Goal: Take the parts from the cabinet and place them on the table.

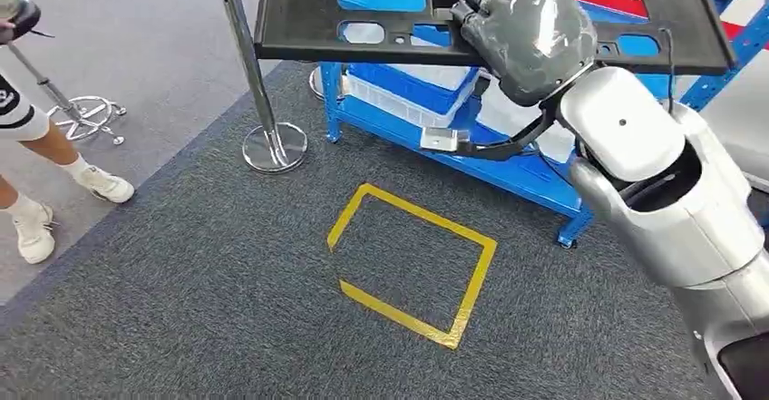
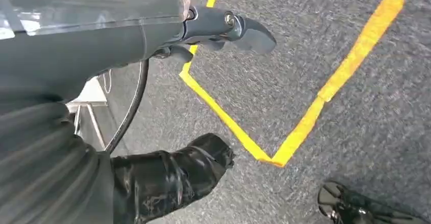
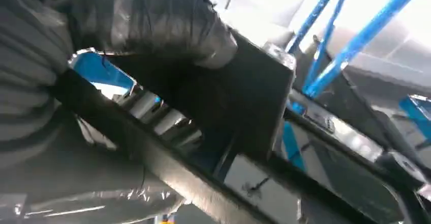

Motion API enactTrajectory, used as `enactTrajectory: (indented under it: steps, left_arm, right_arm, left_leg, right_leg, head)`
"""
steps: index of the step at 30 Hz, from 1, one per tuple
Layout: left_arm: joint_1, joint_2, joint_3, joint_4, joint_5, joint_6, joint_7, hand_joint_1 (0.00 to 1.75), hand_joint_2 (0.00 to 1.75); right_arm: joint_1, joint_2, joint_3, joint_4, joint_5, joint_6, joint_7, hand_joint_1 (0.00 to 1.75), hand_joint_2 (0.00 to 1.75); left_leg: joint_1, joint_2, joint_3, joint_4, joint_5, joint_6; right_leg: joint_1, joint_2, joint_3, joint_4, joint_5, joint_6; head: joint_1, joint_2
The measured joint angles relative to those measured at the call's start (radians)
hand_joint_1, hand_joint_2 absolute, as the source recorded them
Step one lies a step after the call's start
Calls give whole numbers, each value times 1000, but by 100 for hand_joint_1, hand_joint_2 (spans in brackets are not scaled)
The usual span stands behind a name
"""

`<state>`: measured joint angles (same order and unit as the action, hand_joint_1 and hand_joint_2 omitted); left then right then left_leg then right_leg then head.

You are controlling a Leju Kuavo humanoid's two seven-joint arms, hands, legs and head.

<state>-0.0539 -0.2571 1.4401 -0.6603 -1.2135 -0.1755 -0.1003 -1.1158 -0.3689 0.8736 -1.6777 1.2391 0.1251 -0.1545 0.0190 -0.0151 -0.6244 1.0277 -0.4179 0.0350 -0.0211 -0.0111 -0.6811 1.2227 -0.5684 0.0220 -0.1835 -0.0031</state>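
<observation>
The grey carpeted floor (image 1: 227, 327) takes up most of the head view, with a paler strip of flooring along its far left side. Beyond it stands the blue metal shelving cabinet (image 1: 508, 160), its low shelf carrying blue and translucent plastic bins (image 1: 413, 87). Raised in front of the cabinet is the large flat black plastic panel with several cut-out openings (image 1: 308, 5), lying roughly level well above the carpet, so that the blue bins show through its holes. The silver right arm (image 1: 671, 200) reaches up from the lower right, and the right hand (image 1: 526, 28), grey and wrapped in clear film, grips the panel at its near edge, with dark fingers (image 1: 476, 5) over the top face; the right wrist view shows the thick thumb (image 3: 152, 21) pressed on the panel's dark surface (the rest there is blurred). On the carpet near the middle lies a rectangle of yellow tape (image 1: 413, 259). A chrome stanchion post with a round base (image 1: 263, 101) stands just left of the cabinet. At the far left a person's legs in white sneakers (image 1: 54, 205) stand on the paler floor. In the left wrist view, the left hand (image 2: 223, 31) hangs above the carpet and tape, its dark fingers loosely extended, holding nothing.
</observation>
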Motion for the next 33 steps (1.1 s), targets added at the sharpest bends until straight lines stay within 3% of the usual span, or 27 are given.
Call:
enactTrajectory:
  steps: [1,2,3,5,6,7,8,9,11,12,13,14,15,17,18,19,21,22,23,24,27,28,29,30,32,33]
  left_arm:
    - [1,0,0,0,0,-1,0,0,175]
    - [1,0,1,0,-1,-2,1,0,175]
    - [2,0,2,0,-1,-2,1,0,175]
    - [2,0,3,0,-1,-2,3,0,175]
    - [2,0,5,0,-2,-2,5,0,175]
    - [2,-1,5,0,-3,-2,6,0,175]
    - [-1,-2,5,0,-5,-2,7,0,175]
    - [0,-1,5,0,-5,-1,8,0,175]
    - [6,-2,7,0,-8,0,8,0,175]
    - [7,2,8,0,-8,1,8,0,175]
    - [8,3,8,0,-8,2,8,0,175]
    - [8,1,8,0,-8,2,9,0,175]
    - [6,1,8,0,-9,2,9,0,175]
    - [5,2,8,1,-10,3,9,0,175]
    - [5,2,8,2,-11,3,8,0,175]
    - [5,2,8,3,-11,6,8,0,175]
    - [5,9,8,8,-14,15,3,0,175]
    - [4,14,8,12,-15,22,1,0,175]
    - [1,18,8,17,-14,27,-1,0,175]
    - [0,24,8,24,-13,35,-3,0,175]
    - [-3,39,8,47,0,53,-11,0,175]
    - [-3,41,8,56,1,59,-13,0,175]
    - [-6,44,8,67,4,67,-15,0,175]
    - [-9,50,8,75,8,73,-16,0,175]
    - [-15,58,8,94,11,82,-16,0,175]
    - [-15,63,8,104,15,88,-16,0,175]
  right_arm:
    - [1,0,0,2,0,0,0,175,175]
    - [2,0,1,3,0,0,1,175,175]
    - [2,0,2,5,0,0,2,175,175]
    - [0,0,3,7,0,4,2,175,175]
    - [-3,0,4,8,0,12,2,175,175]
    - [-8,1,5,9,0,24,2,175,175]
    - [-16,2,6,11,-2,34,1,175,175]
    - [-20,2,7,17,-3,41,1,175,175]
    - [-28,10,8,26,-3,45,1,175,175]
    - [-31,11,8,31,-3,45,1,175,175]
    - [-35,16,9,35,-3,46,1,175,175]
    - [-38,19,9,37,-3,46,2,175,175]
    - [-41,21,10,39,-3,47,1,175,175]
    - [-43,21,12,45,-10,61,0,175,175]
    - [-45,26,15,53,-21,73,0,175,175]
    - [-49,34,16,66,-32,86,-1,175,175]
    - [-73,58,23,96,-46,115,-1,175,175]
    - [-96,76,24,120,-59,137,-1,175,175]
    - [-116,87,24,141,-65,150,0,175,175]
    - [-144,103,25,179,-76,167,1,175,175]
    - [-197,159,37,286,-94,183,8,175,175]
    - [-212,172,37,326,-102,182,12,175,175]
    - [-228,186,39,368,-108,181,20,175,175]
    - [-244,198,40,402,-113,180,24,175,175]
    - [-254,208,40,469,-116,177,26,175,175]
    - [-256,215,40,501,-116,178,31,175,175]
  left_leg:
    - [-3,-10,-4,0,3,3]
    - [-6,-21,-9,2,6,5]
    - [-7,-33,-12,3,8,5]
    - [-9,-59,-15,6,11,2]
    - [-9,-72,-15,9,13,0]
    - [-8,-82,-19,10,14,-3]
    - [-11,-92,-28,17,18,-9]
    - [-7,-100,-33,13,23,-17]
    - [0,-124,-36,4,33,-33]
    - [-6,-135,-39,2,36,-39]
    - [-11,-76,-48,19,18,-41]
    - [-8,-31,-66,61,-15,-45]
    - [-6,-5,-97,132,-55,-52]
    - [0,9,-164,287,-118,-62]
    - [1,9,-172,312,-119,-65]
    - [2,11,-153,282,-96,-67]
    - [1,30,-55,115,-21,-62]
    - [-5,76,1,18,5,-54]
    - [-20,106,10,-4,-11,-43]
    - [-19,84,4,-7,-3,-32]
    - [-19,51,1,-14,6,-18]
    - [-5,41,12,-29,16,-9]
    - [-6,31,12,-34,20,-5]
    - [-6,23,8,-34,24,1]
    - [-6,-5,3,-33,27,4]
    - [-6,-22,1,-30,28,3]
  right_leg:
    - [1,6,-34,78,-32,0]
    - [2,9,-58,130,-44,-3]
    - [2,9,-55,129,-30,-6]
    - [2,17,18,-1,44,-17]
    - [2,42,77,-110,91,-25]
    - [2,90,102,-160,82,-31]
    - [2,91,103,-176,85,-25]
    - [5,78,101,-172,86,-23]
    - [11,58,101,-175,89,-29]
    - [-6,42,105,-190,99,-36]
    - [-3,25,109,-199,104,-41]
    - [-2,19,108,-201,108,-47]
    - [0,6,106,-200,108,-47]
    - [2,-23,104,-198,107,-47]
    - [3,-38,103,-198,107,-47]
    - [4,-50,103,-197,107,-47]
    - [6,-70,104,-196,106,-45]
    - [8,-78,105,-194,104,-42]
    - [16,-86,103,-193,103,-38]
    - [17,-95,101,-193,104,-35]
    - [21,-127,110,-199,104,-23]
    - [14,-103,107,-189,91,-16]
    - [13,-43,91,-152,61,-16]
    - [11,-10,59,-79,20,-17]
    - [9,9,-12,79,-43,-15]
    - [8,10,-33,120,-46,-14]
  head:
    - [0,0]
    - [0,0]
    - [0,0]
    - [0,0]
    - [0,0]
    - [0,0]
    - [0,0]
    - [0,0]
    - [0,0]
    - [0,0]
    - [0,0]
    - [-3,0]
    - [-3,0]
    - [-3,0]
    - [-3,0]
    - [-3,0]
    - [-3,0]
    - [-3,0]
    - [-3,0]
    - [-3,0]
    - [-3,0]
    - [-3,0]
    - [-2,0]
    - [-2,0]
    - [-2,0]
    - [-2,0]
